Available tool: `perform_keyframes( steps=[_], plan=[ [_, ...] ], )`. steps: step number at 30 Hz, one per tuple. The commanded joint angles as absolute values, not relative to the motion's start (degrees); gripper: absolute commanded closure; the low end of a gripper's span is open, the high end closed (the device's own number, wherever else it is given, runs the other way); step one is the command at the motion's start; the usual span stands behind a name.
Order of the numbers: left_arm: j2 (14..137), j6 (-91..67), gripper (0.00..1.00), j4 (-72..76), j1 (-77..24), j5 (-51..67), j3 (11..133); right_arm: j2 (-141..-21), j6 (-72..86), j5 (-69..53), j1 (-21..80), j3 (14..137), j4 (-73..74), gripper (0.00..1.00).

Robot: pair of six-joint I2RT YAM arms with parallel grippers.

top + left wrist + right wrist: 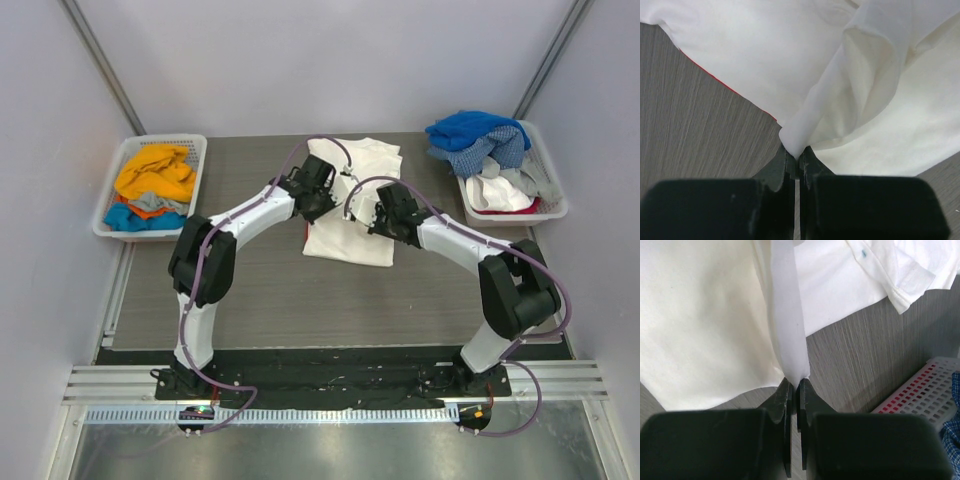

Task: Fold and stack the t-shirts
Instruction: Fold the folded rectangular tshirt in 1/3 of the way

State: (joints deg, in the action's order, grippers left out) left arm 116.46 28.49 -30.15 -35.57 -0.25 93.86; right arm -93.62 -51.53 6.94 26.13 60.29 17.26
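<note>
White t-shirt (352,225) mid-fold at centre of table (260,295); no stack begun.
Left fingers (786,172) and right fingers (785,400) are each clamped on a raised pinch of its cloth. Other shirts (155,178) lie heaped, unfolded, in side baskets (168,139).

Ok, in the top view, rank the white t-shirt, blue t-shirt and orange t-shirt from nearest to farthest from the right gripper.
1. white t-shirt, held in the right gripper, table centre.
2. blue t-shirt, in the right basket.
3. orange t-shirt, in the far left basket.

Free table (330,310) nearside of t-shirt (345,242); left basket (195,150), right basket (550,175) flank it.
</note>
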Motion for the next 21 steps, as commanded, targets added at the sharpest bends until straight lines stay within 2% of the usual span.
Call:
perform_keyframes(
  steps=[1,21],
  plan=[
    [118.5,29.3,1.0,-29.3,-35.1,-1.1,96.5,-95.3,-51.0,9.0,25.2,64.8,11.9,0.99],
    [122.6,27.0,1.0,-26.0,-33.0,-1.8,98.2,-101.8,-47.9,10.1,23.8,70.2,5.2,0.99]
  ],
)
